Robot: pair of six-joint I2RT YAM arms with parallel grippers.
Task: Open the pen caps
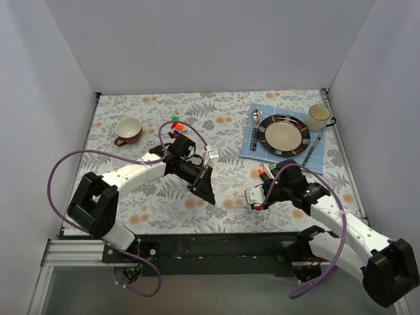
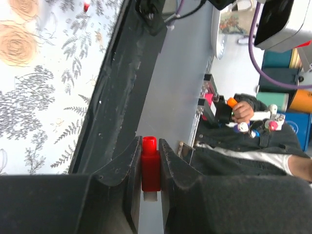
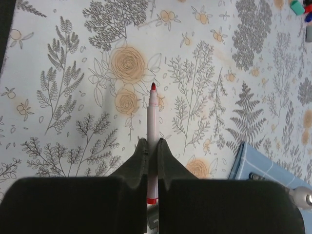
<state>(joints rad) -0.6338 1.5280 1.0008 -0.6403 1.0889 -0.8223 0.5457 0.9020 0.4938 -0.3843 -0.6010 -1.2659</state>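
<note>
My left gripper (image 2: pixel 150 146) is shut on a red pen cap (image 2: pixel 150 168), which stands upright between the jaws with a bit of white showing below it. In the top view this gripper (image 1: pixel 205 189) hangs above the middle of the table. My right gripper (image 3: pixel 152 145) is shut on a slim white-barrelled pen (image 3: pixel 153 114) whose bare red tip (image 3: pixel 153 87) points away from the jaws. This gripper (image 1: pixel 253 197) is at the front right. More pen caps (image 1: pixel 176 125) lie in a cluster at the back centre-left. A few coloured caps or pens (image 1: pixel 262 172) lie by the blue cloth's near corner.
A red cup (image 1: pixel 128 130) stands at the back left. A dark-rimmed plate (image 1: pixel 264 136) sits on a blue cloth (image 1: pixel 249 147), with a spoon (image 1: pixel 255 121) to its left and a knife (image 1: pixel 314 149) to its right. A cream mug (image 1: pixel 319 117) stands at the back right. White walls enclose the table.
</note>
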